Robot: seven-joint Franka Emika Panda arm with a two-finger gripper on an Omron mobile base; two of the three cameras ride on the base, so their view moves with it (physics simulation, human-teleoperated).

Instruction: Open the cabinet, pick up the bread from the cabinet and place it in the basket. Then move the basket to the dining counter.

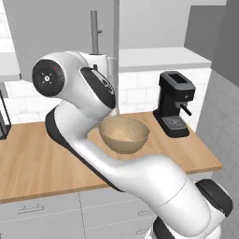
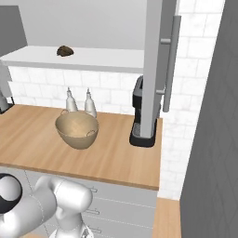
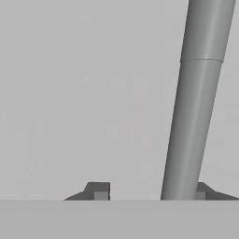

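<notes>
In the hand view the gripper (image 3: pixel 151 192) is seen at the bottom edge, its jaws standing apart with the cabinet's bar handle (image 3: pixel 196 102) rising between them, close against the right fingertip (image 3: pixel 201 191). Whether that fingertip actually touches the bar cannot be told, since the contact is cut off at the frame's bottom. The flat grey door (image 3: pixel 84 93) is spread behind the handle.

In the right base view the cabinet (image 2: pixel 155 65) is seen open at upper centre, one door swung out edge-on. The bread (image 2: pixel 65 50) is shown lying on the white shelf (image 2: pixel 102 59) at the upper left. The basket (image 2: pixel 77 129) is set on the wooden counter (image 2: pixel 28 139) left of centre, just in front of two white bottles (image 2: pixel 79 103), with a black coffee machine (image 2: pixel 142 116) to its right, partly hidden by the door.
</notes>
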